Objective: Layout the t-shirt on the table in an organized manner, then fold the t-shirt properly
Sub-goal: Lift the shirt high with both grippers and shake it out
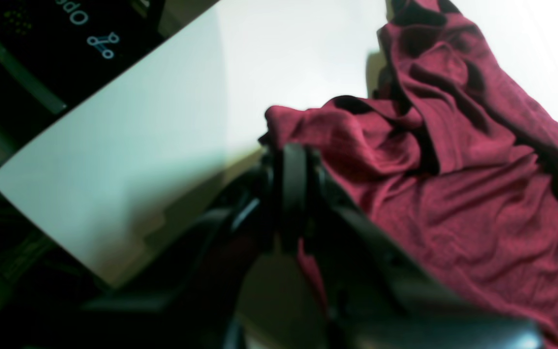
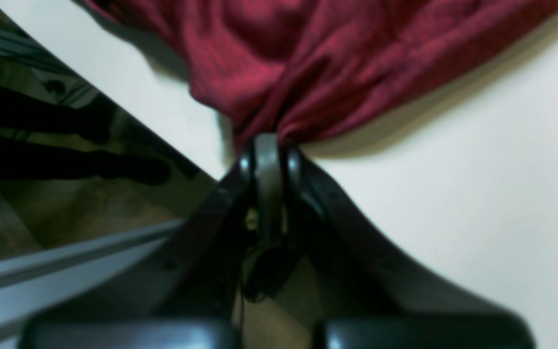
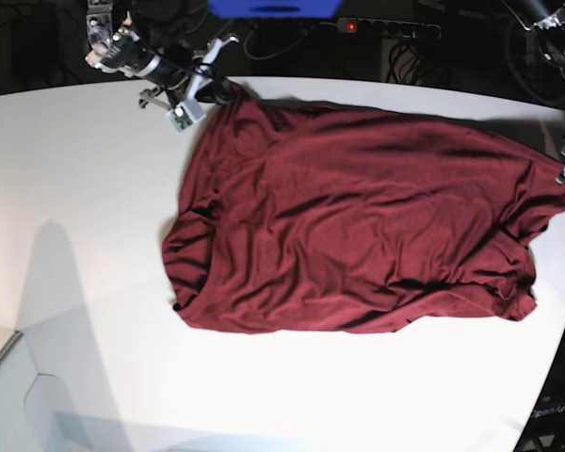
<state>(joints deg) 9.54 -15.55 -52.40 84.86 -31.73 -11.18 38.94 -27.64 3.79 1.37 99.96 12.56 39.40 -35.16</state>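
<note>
**T-shirt pinned at two far corners, laying-out step under way**

The t-shirt (image 3: 358, 226) lies spread across the middle of the white table (image 3: 75, 188), mostly opened out but not yet flat. Creases run across the body, and the side on the base view's left is bunched and rolled under itself.

The right tool (image 2: 268, 145) sits at the far edge of the table, on the base view's upper left. Its wrist view shows the jaws closed tight on a gathered pinch of fabric, with folds fanning out from the grip. The left tool (image 1: 292, 157) is at the opposite end of the shirt, by the table's right edge in the base view. Its jaws are also closed, and the red cloth runs right up to and around them, so it appears to hold an edge of the shirt, though the contact itself is partly hidden by the tool body.

Judged from this, the work is in the first stage: arranging the shirt, with folding not yet begun. The next move probably calls for the two arms to draw apart and tension the cloth between them, then lower it evenly so the wrinkles pull out. The rumpled left-hand side would need separate smoothing. Thin, slippery fabric like this may slide out of a small pinch if pulled hard.
</note>
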